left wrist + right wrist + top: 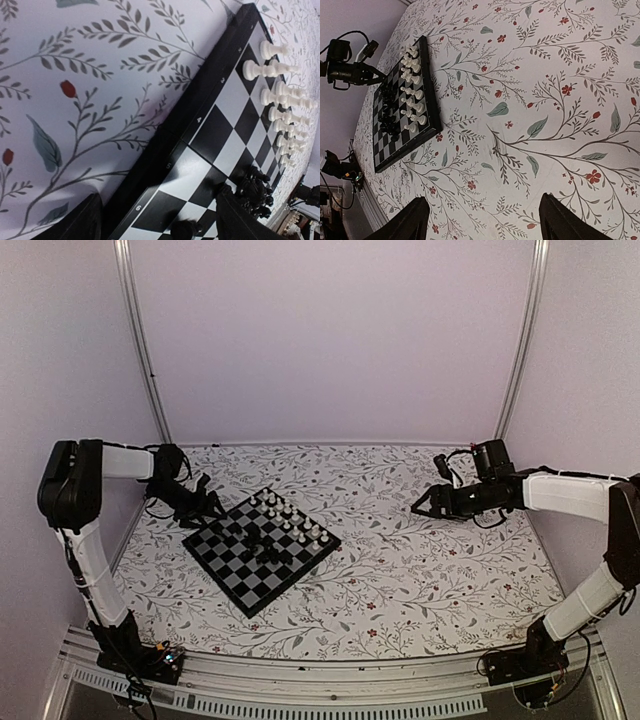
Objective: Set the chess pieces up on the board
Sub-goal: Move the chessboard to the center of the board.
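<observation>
on the floral table cover (420, 570), the chessboard (235, 575), turned corner-on to the arm bases and left of centre. along its far-right edge, white pieces (292, 520) in close rows. near mid-board, a tight huddle of black pieces (258, 543). left gripper (205, 505) low beside the board's far-left edge, fingers (80, 222) spread well apart, nothing held, only the board's black rim, its edge squares and a black piece in the gap. right gripper (422, 505) well apart from the board on the right side, over the cover, fingers (412, 220) wide apart as well, nothing between them but leaves and red flowers. in the right wrist view, board far off at upper left, white rows nearer than the black huddle.
</observation>
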Robot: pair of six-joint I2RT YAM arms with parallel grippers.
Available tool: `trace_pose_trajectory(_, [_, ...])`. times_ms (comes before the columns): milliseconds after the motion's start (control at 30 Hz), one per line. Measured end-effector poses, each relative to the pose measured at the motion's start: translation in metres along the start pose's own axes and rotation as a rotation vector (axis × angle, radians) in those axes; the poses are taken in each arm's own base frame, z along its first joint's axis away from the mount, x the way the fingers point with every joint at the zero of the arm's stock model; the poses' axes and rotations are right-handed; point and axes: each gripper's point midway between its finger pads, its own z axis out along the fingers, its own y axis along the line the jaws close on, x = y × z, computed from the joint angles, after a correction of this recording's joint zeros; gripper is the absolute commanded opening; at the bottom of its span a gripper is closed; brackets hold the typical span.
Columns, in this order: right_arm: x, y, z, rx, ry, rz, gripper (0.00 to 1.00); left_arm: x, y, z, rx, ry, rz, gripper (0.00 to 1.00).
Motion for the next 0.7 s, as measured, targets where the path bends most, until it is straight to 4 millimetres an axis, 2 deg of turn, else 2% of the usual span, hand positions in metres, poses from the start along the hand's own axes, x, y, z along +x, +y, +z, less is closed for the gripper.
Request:
trace_pose_trajectory(333, [0.001,0.005,0.018,-0.029,0.032,-0.005,0.76,0.031,-0.032,0.011,0.033,0.054,0.055,0.79])
trace_pose_trajectory(700, [0.003,0.003,0.041,-0.051,0.081,0.027,0.74,0.079,-0.083,0.029,0.080,0.139,0.124,0.79])
